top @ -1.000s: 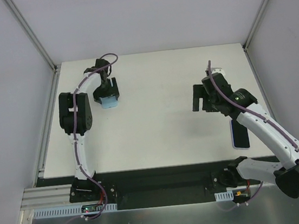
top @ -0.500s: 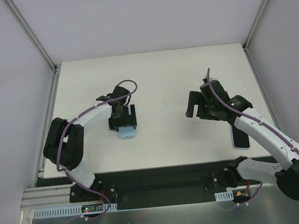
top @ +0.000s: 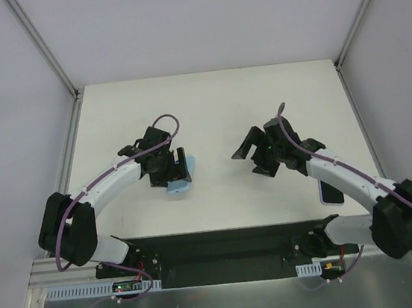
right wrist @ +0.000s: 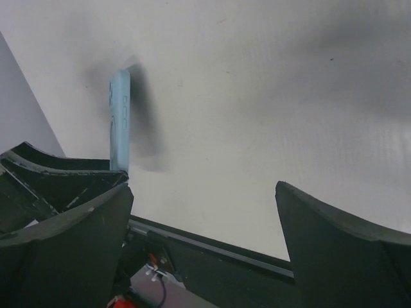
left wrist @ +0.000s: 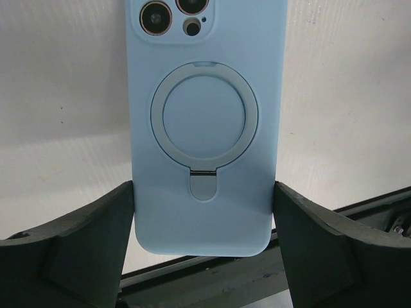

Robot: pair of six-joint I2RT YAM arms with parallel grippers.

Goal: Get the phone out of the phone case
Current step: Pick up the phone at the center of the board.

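While the white desk (top: 215,108) carries little else, the left arm (top: 111,180) and right arm (top: 344,174) bend inward until their tools face each other near its middle. The left pincer (left wrist: 204,192) is clamped on a pale blue case (left wrist: 204,77), its two fingers pressing the long edges at the lower end. That grip leaves the camera end and most of the back free. In the right wrist view the case shows edge-on, rising from those fingers and throwing a shadow on the desk; whether it touches the surface cannot be told.

The right pincer (right wrist: 202,192) is spread wide and carries nothing. It points at the case but is well apart from it, a stance that looks meant for working on the free end.

A dark slab (top: 331,196) with a blue rim lies flat beside the right arm, partly under it; what it is cannot be settled.

The phone (left wrist: 192,6) appears to sit inside the case, since lenses (left wrist: 155,19) fill the cutout, so the removal looks not yet done. A ring stand (left wrist: 204,112) lies folded flat against the back, out of the fingers' way.
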